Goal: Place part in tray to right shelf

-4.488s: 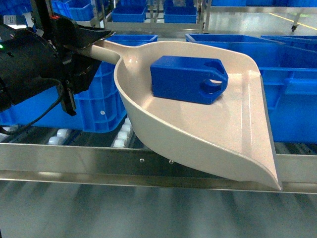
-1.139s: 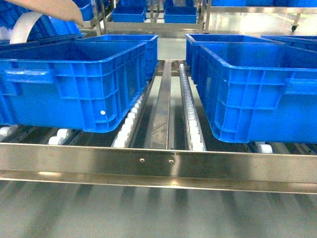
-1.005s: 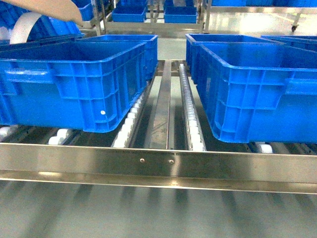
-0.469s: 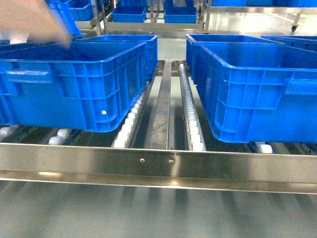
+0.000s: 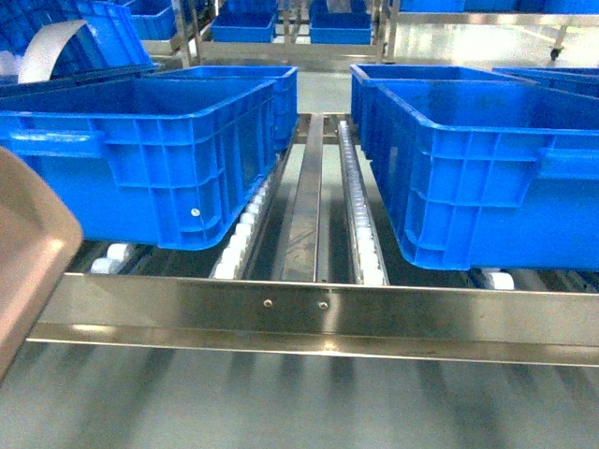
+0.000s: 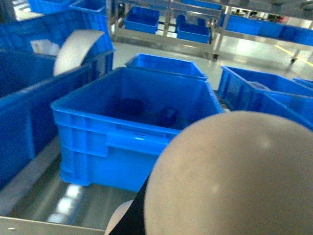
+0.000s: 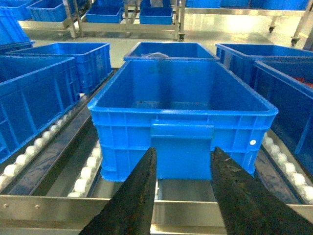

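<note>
Steel rail (image 5: 374, 313) bare; tray (image 5: 28, 253) at left edge.

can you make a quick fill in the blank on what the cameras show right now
1. In the right wrist view the right gripper has its jaws ____ with nothing between them.
2. The crate straight ahead of that gripper is coloured ____.
3. In the head view the beige tray shows at the ____ edge of the picture.
4. The crates sit on lanes of white ____ behind the steel front rail.

Missing words: open; blue; left; rollers
</note>
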Tool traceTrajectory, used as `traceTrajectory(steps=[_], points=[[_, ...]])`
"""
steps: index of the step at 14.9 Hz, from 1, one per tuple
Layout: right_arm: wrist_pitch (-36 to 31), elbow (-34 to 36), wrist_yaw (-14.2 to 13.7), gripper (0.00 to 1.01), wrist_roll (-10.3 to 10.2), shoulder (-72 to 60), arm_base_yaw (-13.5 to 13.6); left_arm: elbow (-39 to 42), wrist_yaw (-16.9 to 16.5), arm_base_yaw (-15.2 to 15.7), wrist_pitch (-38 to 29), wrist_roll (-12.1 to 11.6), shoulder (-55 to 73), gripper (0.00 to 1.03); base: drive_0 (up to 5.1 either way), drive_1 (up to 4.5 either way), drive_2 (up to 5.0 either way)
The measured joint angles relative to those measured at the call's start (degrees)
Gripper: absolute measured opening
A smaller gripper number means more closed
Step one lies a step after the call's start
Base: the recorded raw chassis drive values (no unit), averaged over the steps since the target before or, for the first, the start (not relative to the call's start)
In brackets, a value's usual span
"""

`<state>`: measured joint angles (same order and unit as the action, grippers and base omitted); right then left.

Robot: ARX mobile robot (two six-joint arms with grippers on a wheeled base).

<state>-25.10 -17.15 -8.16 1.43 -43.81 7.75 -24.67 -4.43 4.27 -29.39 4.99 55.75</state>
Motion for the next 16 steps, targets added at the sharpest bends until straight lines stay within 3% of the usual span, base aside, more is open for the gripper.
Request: traceTrajectory(steps=[2,3,4,5,6,7,10,15,16], points=[[-0.52,1.55,1.14,0.24,-0.28,1.68,-0.5,1.97,1.01,0.04,-1.57,-2.14,-2.08,0.14,0.0,0.0,0.0],[-1.16,3.32,1.95,0.09,-0.46,4.39,-1.6,4.94,3.26,-2.05,-2.4,-3.15,-4.66,0.14,0.0,0.0,0.0],[-1.05,5.29,2.47,0.02,-0.63,6.27,-2.43,7.89,4.07,-4.31,-2.54,-3.82,-6.43,0.14,0.0,0.0,0.0],[-0.57,6.58,3.65,0.02,-0.66,7.28,-3.41,9.81,3.52,-4.74,-2.38,-3.89,-7.43,0.14,0.0,0.0,0.0],[-0.15,8.35,7.61,0.02,-0.63,9.05,-7.34,12.0,4.39,-4.44,-2.4,-3.98,-9.25,0.14,0.0,0.0,0.0],[0.09,9.2,7.5,0.02,-0.74,10.58,-8.17,13.27,4.85,-4.09,-2.45,-3.98,-11.1,0.14,0.0,0.0,0.0],[5.44,13.92,8.15,0.02,-0.83,20.74,-7.76,20.22,4.46,-4.33,2.05,-4.0,-23.04,0.14,0.0,0.0,0.0],[8.44,16.44,8.15,0.02,-0.98,26.8,-7.76,22.56,4.48,-4.33,8.09,-4.0,-31.63,0.14,0.0,0.0,0.0],[9.62,16.44,8.13,0.02,-1.01,28.46,-7.76,23.89,4.5,-4.33,6.21,-4.0,-32.22,0.14,0.0,0.0,0.0]])
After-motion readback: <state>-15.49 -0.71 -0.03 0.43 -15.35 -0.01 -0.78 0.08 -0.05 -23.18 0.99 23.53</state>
